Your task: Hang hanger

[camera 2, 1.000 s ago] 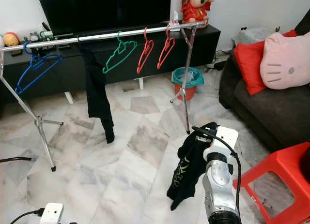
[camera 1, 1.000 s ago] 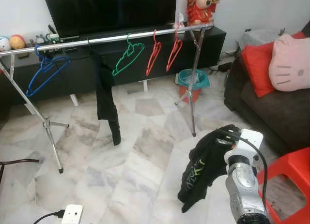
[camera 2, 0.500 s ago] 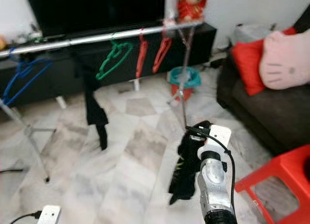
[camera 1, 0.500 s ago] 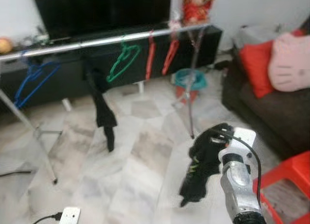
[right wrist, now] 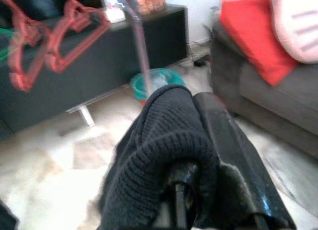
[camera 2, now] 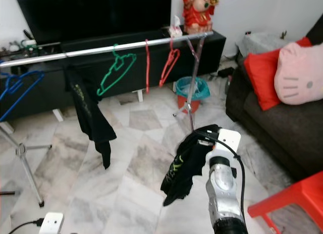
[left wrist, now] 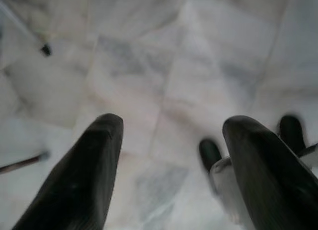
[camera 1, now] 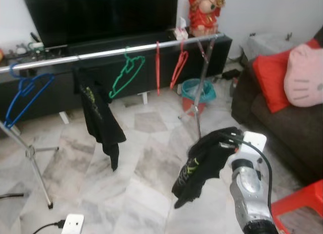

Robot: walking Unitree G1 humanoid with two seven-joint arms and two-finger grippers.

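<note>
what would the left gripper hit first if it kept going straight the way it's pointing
Probably the marble floor: the open left gripper points down at bare tiles, and nothing lies between its fingers, though depth is unclear.

Right arm (camera 1: pixel 250 193): silver ribbed metal forearm, white block-shaped wrist housing (camera 1: pixel 252 141), thin black cable (camera 1: pixel 263 157) looping alongside. Left gripper (left wrist: pixel 169 155): two long, rounded, matte black fingers (left wrist: pixel 84 175).

Even indoor light, soft focus all round.

Head views are bright and flat, slightly hazy, with a pale sheen on the marble floor (camera 1: pixel 141 173) and glare along the silver rail (camera 1: pixel 101 54). The left wrist view is blurred, black fingers (left wrist: pixel 79 180) smeared; in the right wrist view, the red hangers (right wrist: pixel 54 36) are ghosted, the near knit fabric (right wrist: pixel 159 155) sharp.
</note>
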